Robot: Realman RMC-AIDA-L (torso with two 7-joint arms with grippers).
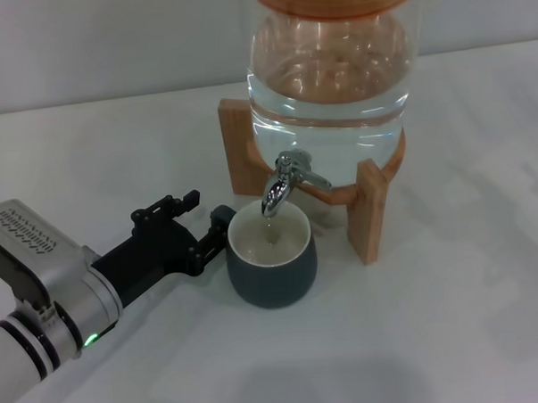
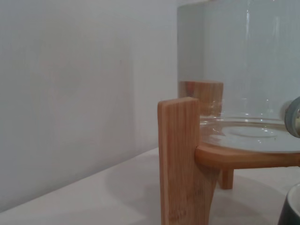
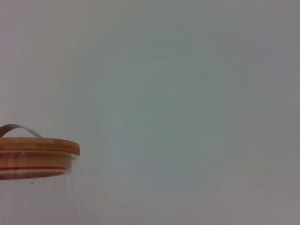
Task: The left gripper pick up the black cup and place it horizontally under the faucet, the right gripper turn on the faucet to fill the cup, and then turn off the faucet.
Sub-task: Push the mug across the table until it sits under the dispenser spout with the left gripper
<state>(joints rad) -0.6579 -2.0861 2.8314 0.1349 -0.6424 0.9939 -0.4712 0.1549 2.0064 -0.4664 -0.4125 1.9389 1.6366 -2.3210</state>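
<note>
The black cup [image 1: 272, 264] stands upright on the white table, right under the spout of the faucet [image 1: 286, 178]. Its cream inside shows, and a thin trickle seems to fall into it. My left gripper [image 1: 209, 210] lies low at the cup's left side, where the handle is, its fingers apart and one fingertip [image 1: 222, 220] against the cup wall. In the left wrist view an edge of the cup [image 2: 291, 211] and a blurred bit of the faucet [image 2: 294, 117] show. My right gripper is out of view.
The glass dispenser [image 1: 331, 83] holds water and rests on a wooden stand [image 1: 369, 210] behind the cup. The stand's leg [image 2: 180, 159] is close in the left wrist view. The right wrist view shows only the dispenser's wooden lid [image 3: 37, 152] and a grey wall.
</note>
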